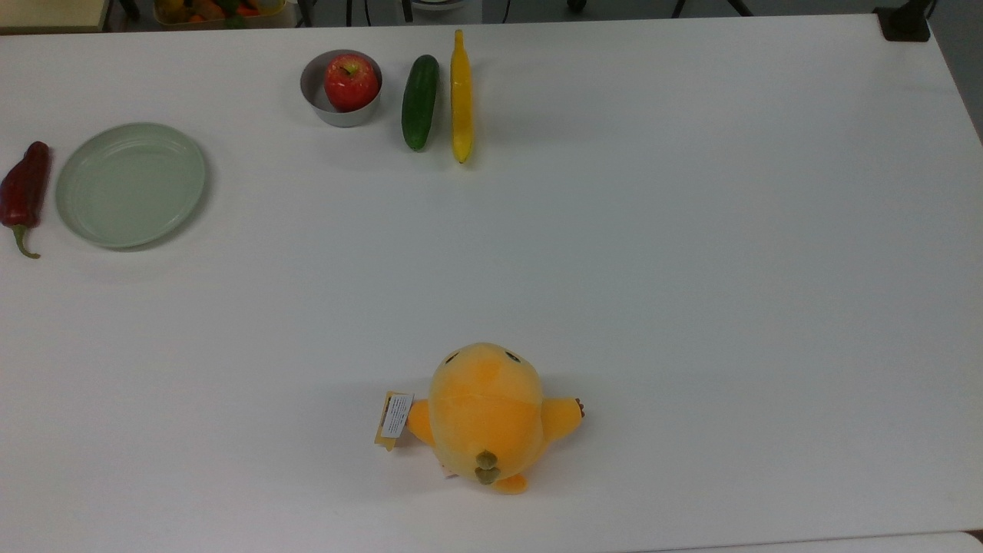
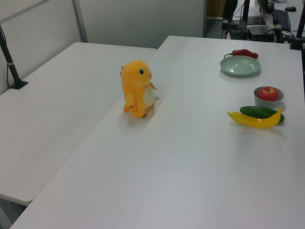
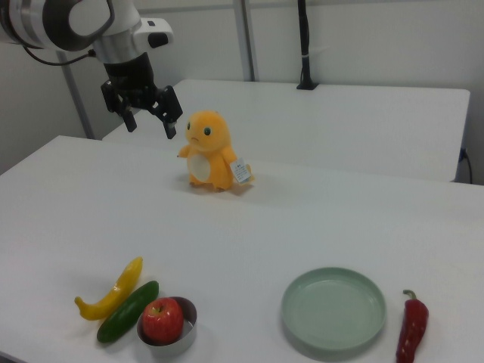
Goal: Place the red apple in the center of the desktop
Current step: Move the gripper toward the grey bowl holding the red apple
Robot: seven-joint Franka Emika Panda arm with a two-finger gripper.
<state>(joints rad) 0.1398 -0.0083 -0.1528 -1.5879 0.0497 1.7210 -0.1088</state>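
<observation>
- One round glossy red apple (image 1: 351,81) with a yellowish patch at its stem.
- One small round grey metal bowl (image 1: 316,98).
- One dark green cucumber (image 1: 420,101).
- One long yellow banana (image 1: 461,97).
- One pale green round plate (image 1: 130,185).
- One long dark red chili pepper (image 1: 25,191) with a green stalk.
- One orange plush toy (image 1: 486,415) with a paper tag.
- Two plain white desks: the large one (image 1: 691,269) carrying the things, and a second (image 2: 52,95) butted against it.
- One black two-finger robot hand (image 3: 148,119).

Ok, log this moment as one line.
gripper: open, aloft | red apple: in metal bowl | desktop: centre bare | step: not started
</observation>
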